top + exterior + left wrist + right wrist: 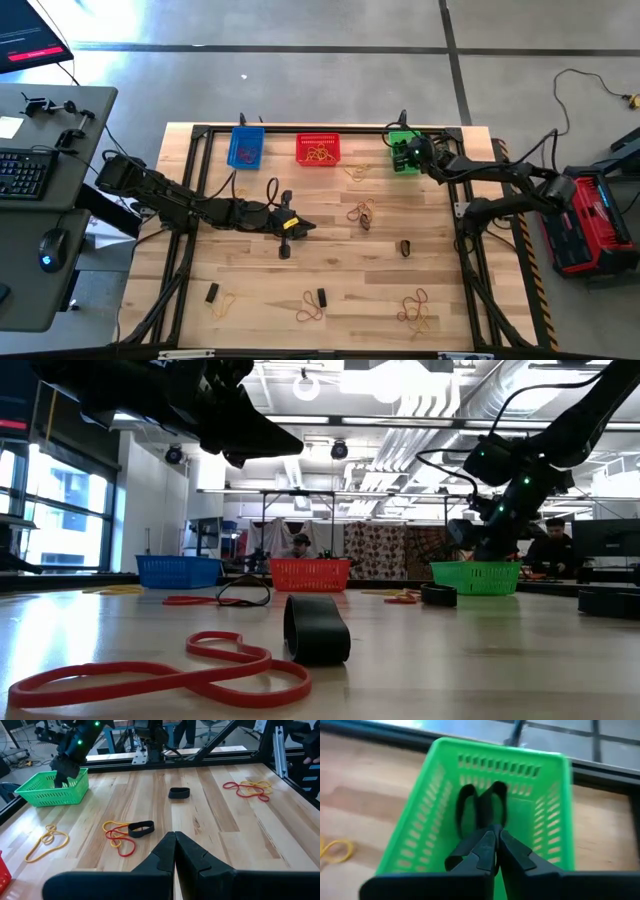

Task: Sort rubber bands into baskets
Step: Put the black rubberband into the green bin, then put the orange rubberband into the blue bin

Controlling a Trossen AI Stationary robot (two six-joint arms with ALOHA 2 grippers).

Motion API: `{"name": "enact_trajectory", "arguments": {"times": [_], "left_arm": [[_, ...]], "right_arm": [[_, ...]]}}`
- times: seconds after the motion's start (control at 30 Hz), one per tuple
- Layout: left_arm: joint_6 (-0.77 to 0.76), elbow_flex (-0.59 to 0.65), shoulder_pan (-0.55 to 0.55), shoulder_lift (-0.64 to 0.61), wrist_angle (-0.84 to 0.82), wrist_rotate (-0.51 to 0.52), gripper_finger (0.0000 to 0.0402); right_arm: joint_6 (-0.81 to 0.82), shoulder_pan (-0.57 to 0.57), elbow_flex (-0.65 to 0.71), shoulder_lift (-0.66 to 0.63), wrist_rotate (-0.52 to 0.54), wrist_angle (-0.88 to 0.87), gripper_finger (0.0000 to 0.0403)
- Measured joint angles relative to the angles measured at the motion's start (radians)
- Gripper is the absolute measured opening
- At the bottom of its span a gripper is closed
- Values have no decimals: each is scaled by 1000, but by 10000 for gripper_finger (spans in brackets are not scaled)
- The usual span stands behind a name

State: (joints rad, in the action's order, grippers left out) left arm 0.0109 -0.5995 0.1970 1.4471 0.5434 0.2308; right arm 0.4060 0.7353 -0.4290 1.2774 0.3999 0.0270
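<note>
Three baskets stand along the far edge: blue [246, 147], red [318, 150] and green [403, 152]. My right gripper [494, 827] hovers over the green basket [540, 815], shut on a thick dark rubber band [480, 805] that reaches down inside it. My left gripper [300, 226] waits shut above the table's middle, touching nothing. Thin red, orange and yellow rubber bands [362, 212] and short dark ones [405, 247] lie scattered flat on the wood. My right gripper pinches the dark band's upper end [487, 822] between its two fingertips. The fingers slant down from the table's right side. The band hangs as a pressed loop inside the green basket, below its rim; I cannot tell whether its lower end touches the floor.
More bands lie near the front edge: a tangle [415, 308], a dark one [321, 297], another dark one [212, 293]. A yellow band [357, 171] lies between the red and green baskets. A black frame [330, 128] rims the table; a keyboard desk [40, 170] stands to its left.
</note>
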Motion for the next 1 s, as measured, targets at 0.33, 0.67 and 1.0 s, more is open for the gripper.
{"name": "enact_trajectory", "arguments": {"times": [0.33,0.67,1.0], "left_arm": [[0,0,0,0,0,0,0],[11,0,0,0,0,0,0],[9,0,0,0,-3,0,0]], "right_arm": [[-46,0,-17,0,-60,-17,100],[-85,-15,-243,-1,-60,-369,131],[-147,-247,-381,-194,-121,-775,22]]}}
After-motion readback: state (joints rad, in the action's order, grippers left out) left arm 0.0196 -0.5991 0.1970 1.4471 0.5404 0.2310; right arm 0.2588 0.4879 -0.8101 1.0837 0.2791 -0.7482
